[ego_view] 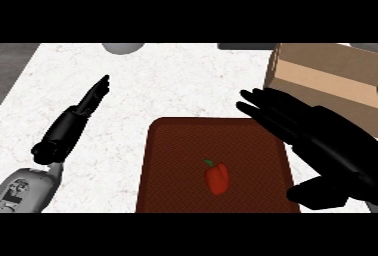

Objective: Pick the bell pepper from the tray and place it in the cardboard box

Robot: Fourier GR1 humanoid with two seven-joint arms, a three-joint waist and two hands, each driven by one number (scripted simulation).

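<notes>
Bell pepper (216,178) is lying on the tray (177,150), a bit right of centre, red with a small green stem pointing up-left; nothing is touching it. Tray is dark reddish-brown and sitting on the white speckled worktop (170,80); its near edge is getting cut off at the bottom of the view. Cardboard box (332,75) is standing at the far right, just beyond the tray's far-right corner, partly cropped by the right edge. No readable writing or labels anywhere. Right robot hand (295,122) is hovering over the tray's right rim, fingers straight and spread, pointing up-left, grasping nothing; its thumb is sticking out near the tray's lower right corner. Left robot hand (88,102) is resting over the worktop left of the tray, fingers straight, released. A grey round object (122,47) at the top edge is mostly cut off, hard to identify.
</notes>
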